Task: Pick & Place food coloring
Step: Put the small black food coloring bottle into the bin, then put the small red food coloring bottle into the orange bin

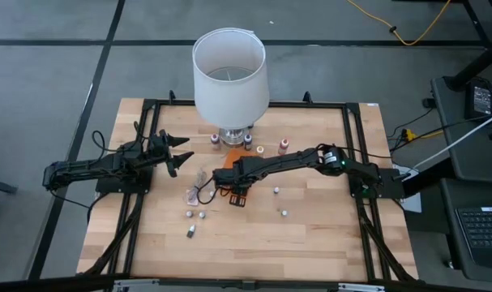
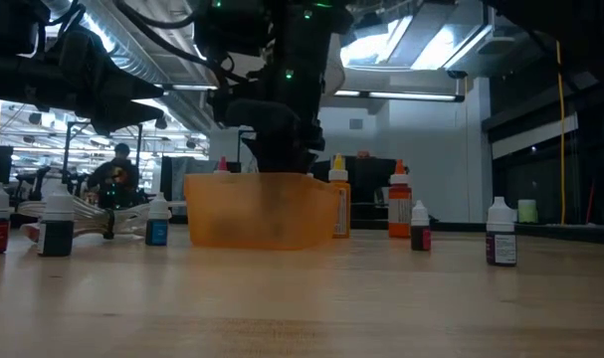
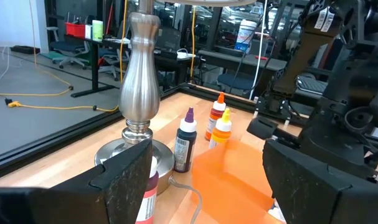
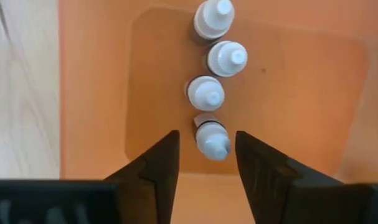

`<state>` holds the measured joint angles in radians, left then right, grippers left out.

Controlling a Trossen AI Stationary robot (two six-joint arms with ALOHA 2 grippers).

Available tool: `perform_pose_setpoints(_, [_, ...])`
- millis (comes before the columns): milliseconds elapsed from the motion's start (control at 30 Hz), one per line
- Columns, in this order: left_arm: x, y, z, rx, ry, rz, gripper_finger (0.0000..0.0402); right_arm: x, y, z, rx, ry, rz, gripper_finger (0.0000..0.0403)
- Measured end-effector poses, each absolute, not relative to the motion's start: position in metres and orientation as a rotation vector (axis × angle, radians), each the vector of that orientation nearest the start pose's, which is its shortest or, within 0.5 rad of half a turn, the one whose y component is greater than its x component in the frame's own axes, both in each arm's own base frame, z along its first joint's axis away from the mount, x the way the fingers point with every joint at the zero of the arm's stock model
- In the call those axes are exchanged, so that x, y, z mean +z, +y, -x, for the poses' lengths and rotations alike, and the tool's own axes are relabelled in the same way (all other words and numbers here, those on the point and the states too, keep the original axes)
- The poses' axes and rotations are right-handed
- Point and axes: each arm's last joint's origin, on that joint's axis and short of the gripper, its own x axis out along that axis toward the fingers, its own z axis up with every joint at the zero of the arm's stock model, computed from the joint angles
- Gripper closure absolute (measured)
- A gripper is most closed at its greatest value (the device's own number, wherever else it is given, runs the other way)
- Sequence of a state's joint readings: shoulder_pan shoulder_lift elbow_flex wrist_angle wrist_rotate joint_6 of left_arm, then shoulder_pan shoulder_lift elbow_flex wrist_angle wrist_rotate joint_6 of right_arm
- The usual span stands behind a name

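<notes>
Several white-capped food coloring bottles (image 4: 207,93) stand in a row inside the orange tray (image 4: 301,81), on its floor. My right gripper (image 4: 207,135) points down into the tray (image 1: 239,197), open, with its fingers on either side of the nearest bottle (image 4: 212,142) and a gap on each side. That bottle leans a little. More food coloring bottles (image 1: 276,191) stand loose on the table. My left gripper (image 1: 174,150) waits open and level at the table's left, touching nothing.
A lamp (image 1: 229,73) with a white shade and metal base (image 3: 139,81) stands at the far middle, with purple (image 3: 185,140) and orange (image 3: 218,115) bottles beside it. The lamp's bundled pale cord lies left of the tray. Small bottles (image 1: 191,233) dot the near side.
</notes>
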<state>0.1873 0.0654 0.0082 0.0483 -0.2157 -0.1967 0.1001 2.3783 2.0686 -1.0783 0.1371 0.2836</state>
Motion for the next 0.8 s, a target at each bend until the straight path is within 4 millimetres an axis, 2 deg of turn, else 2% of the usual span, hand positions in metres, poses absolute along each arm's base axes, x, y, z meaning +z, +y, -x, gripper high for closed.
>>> perform_pose_setpoints(400, [0.166, 0.025, -0.098, 0.403, -0.031, 0.194, 0.0107, 0.209, 0.038, -0.481, -0.232, 1.338, -0.082, 0.0235])
perform_pose_setpoints(800, [0.166, 0.025, -0.098, 0.403, -0.031, 0.194, 0.0107, 0.235, 0.036, -0.453, -0.304, 1.454, -0.128, 0.0235])
